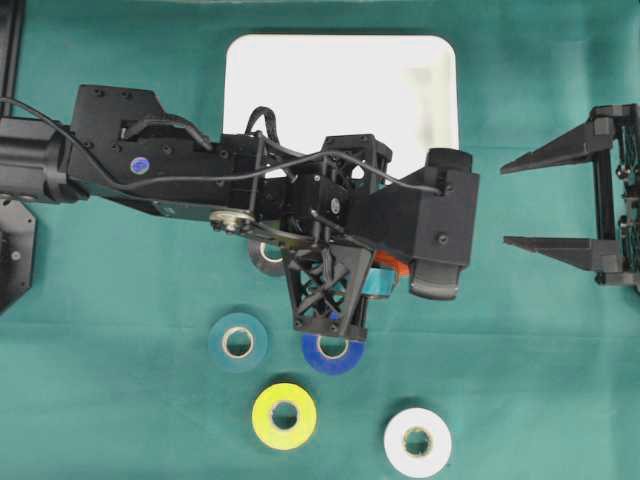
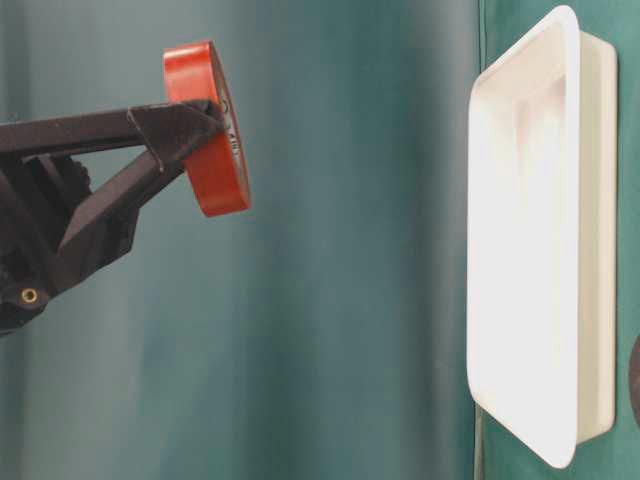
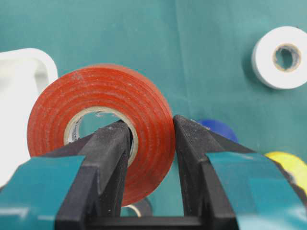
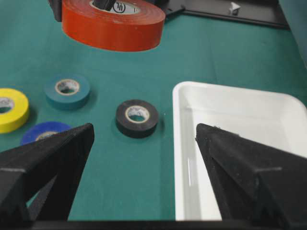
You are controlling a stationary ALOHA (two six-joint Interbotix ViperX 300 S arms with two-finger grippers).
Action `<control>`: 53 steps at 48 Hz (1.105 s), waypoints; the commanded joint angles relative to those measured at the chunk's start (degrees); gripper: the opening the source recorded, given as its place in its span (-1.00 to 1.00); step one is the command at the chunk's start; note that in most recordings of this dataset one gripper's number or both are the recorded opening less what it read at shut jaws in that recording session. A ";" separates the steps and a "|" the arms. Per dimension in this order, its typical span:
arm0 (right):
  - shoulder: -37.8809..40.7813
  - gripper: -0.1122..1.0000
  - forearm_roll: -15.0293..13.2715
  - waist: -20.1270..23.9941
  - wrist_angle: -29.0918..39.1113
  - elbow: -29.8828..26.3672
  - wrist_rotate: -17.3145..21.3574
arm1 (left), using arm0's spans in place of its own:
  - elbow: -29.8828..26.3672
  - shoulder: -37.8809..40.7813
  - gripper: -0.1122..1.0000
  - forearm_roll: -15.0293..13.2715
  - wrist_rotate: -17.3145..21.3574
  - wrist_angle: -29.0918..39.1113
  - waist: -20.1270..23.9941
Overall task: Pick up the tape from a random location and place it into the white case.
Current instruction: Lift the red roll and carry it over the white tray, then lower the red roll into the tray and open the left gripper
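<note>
Red tape roll (image 3: pixel 100 139): clamped in the left gripper (image 3: pixel 149 143), one finger through the core hole, the other against the outer face, so the pair pinch one side of the ring; roll held clear of the cloth, standing on edge in the table-level view (image 2: pixel 208 128), well apart from the white case. White case (image 1: pixel 340 90): shallow white tray with rounded corners, lying on the green cloth (image 1: pixel 560 380) at the far middle of the overhead view, partly covered by the left arm; nothing visible inside it. Right gripper (image 1: pixel 530 205): jaws wide apart, holding nothing, at the right edge of the overhead view, its two black fingers (image 4: pixel 48 163) framing the case and the loose rolls. Loose rolls flat on the cloth: teal roll (image 1: pixel 238 342), blue roll (image 1: pixel 333 352) just beside it and partly under the left gripper, yellow roll (image 1: pixel 284 415), white roll (image 1: pixel 417 441), black roll (image 4: pixel 137 118) near the case's rim.
</note>
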 commanded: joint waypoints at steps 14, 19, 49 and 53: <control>0.26 0.84 -0.09 0.00 -0.26 -1.58 0.00 | 0.62 -2.99 -0.37 0.18 0.09 -1.49 3.69; 0.26 0.84 -0.09 0.00 -0.26 -1.49 0.00 | 1.58 -3.43 -0.37 0.18 0.18 -2.11 6.06; 0.26 0.84 -0.09 0.00 0.35 -1.58 0.00 | 7.03 -6.77 -0.37 0.18 0.18 -4.48 19.16; 0.26 0.84 -0.09 0.00 0.35 -1.58 0.00 | 7.29 -6.86 -0.37 0.18 0.18 -4.83 19.16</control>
